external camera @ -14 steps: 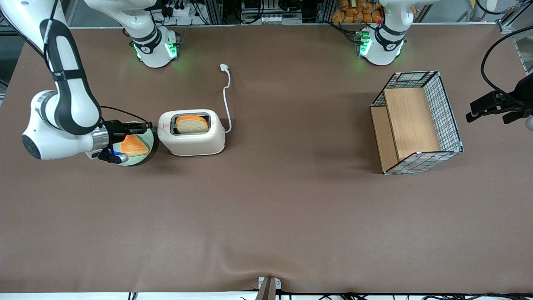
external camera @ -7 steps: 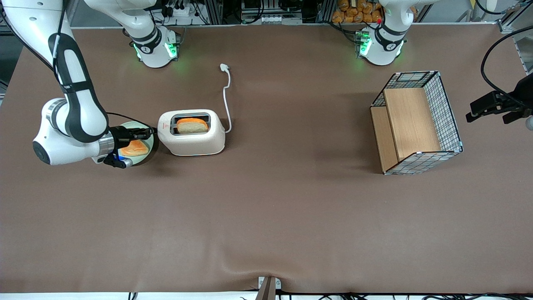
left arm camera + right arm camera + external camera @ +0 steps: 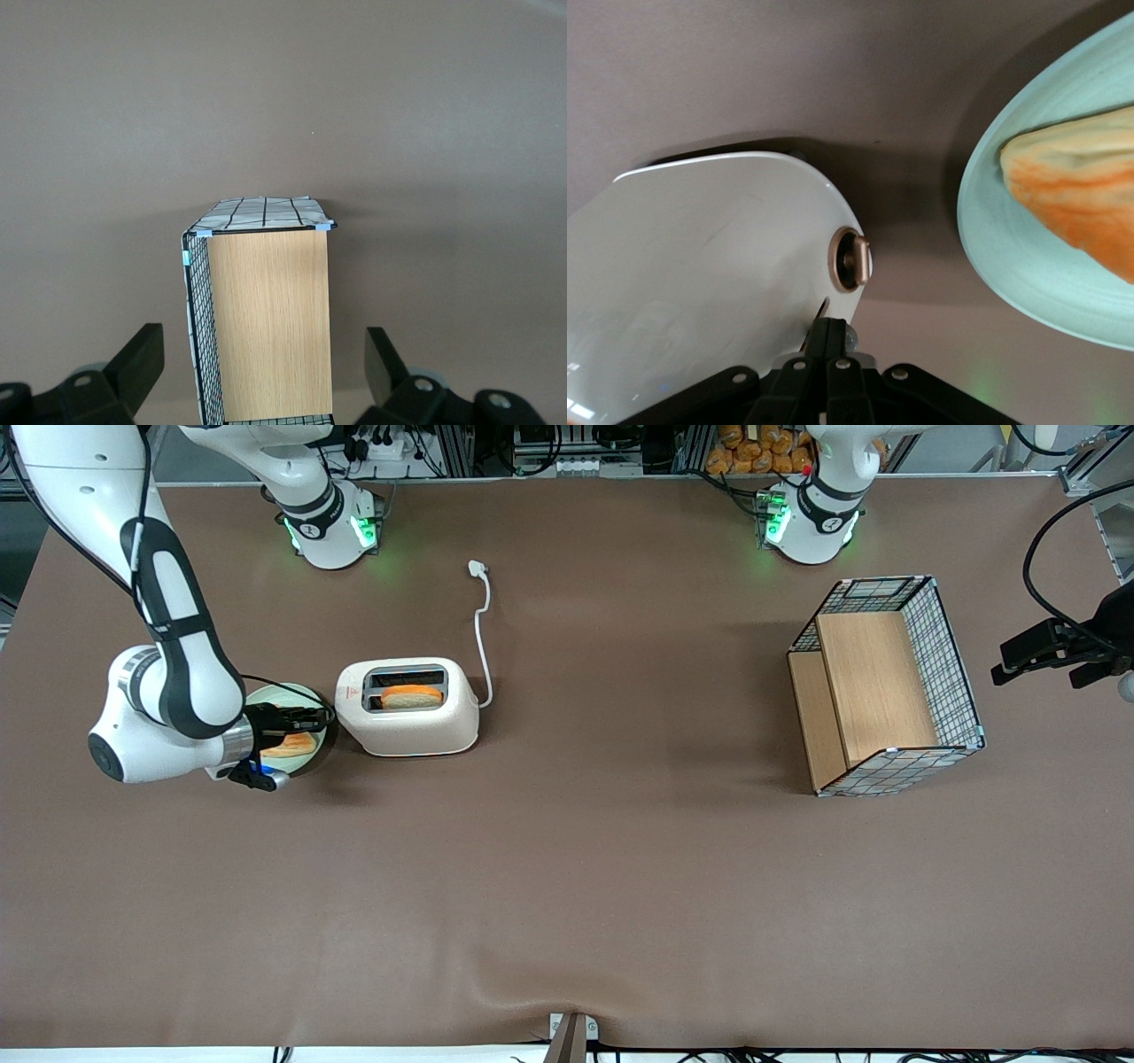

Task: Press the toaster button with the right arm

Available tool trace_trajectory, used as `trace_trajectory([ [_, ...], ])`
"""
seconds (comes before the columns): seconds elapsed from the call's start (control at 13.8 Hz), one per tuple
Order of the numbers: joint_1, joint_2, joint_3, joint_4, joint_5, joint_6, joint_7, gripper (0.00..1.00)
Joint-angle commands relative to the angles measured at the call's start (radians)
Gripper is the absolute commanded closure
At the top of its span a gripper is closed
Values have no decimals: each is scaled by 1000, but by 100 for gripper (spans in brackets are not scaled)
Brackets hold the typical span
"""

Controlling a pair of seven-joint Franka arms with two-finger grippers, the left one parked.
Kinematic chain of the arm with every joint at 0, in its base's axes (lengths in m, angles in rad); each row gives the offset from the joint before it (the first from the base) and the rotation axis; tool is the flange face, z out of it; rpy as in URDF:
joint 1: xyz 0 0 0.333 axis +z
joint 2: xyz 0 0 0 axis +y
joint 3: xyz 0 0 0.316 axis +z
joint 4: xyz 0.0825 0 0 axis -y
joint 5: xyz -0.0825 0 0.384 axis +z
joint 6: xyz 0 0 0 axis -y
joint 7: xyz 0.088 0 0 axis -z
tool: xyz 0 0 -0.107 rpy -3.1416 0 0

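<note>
The cream-white toaster [image 3: 407, 722] stands on the brown table with a bread slice [image 3: 412, 696] sunk low in its slot. My right arm's gripper [image 3: 310, 715] is shut, with its tips at the toaster's narrow end face [image 3: 718, 266]. In the right wrist view the closed fingertips [image 3: 829, 332] rest against the small grey lever button [image 3: 850, 337] at the slot in that face. A round dial [image 3: 850, 258] sits on the same face, apart from the fingers.
A pale green plate [image 3: 306, 693] with a second bread slice [image 3: 292, 745] lies under my gripper, beside the toaster. The white cord [image 3: 481, 629] trails away from the toaster. A wire basket with a wooden shelf [image 3: 886, 691] stands toward the parked arm's end.
My gripper has moved in against the toaster's end face and downward. The bread slice in the toaster has sunk from standing proud of the slot to lying low in it.
</note>
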Motion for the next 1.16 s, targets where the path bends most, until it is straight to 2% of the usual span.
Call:
trace_trajectory([
  [0.0, 10, 50, -5, 3, 30, 45, -41, 100],
  [0.51, 4, 82, -5, 12, 67, 50, -56, 100],
  [0.8, -18, 64, -11, 119, 66, -108, -29, 100],
  [0.87, -27, 59, -13, 148, 64, -142, -23, 82],
  [0.95, -36, 53, -13, 173, 63, -163, -23, 50],
  [1.02, -48, 44, -13, 190, 58, -167, -24, 1],
  [1.09, -54, 31, -13, 207, 55, -168, -26, 0],
])
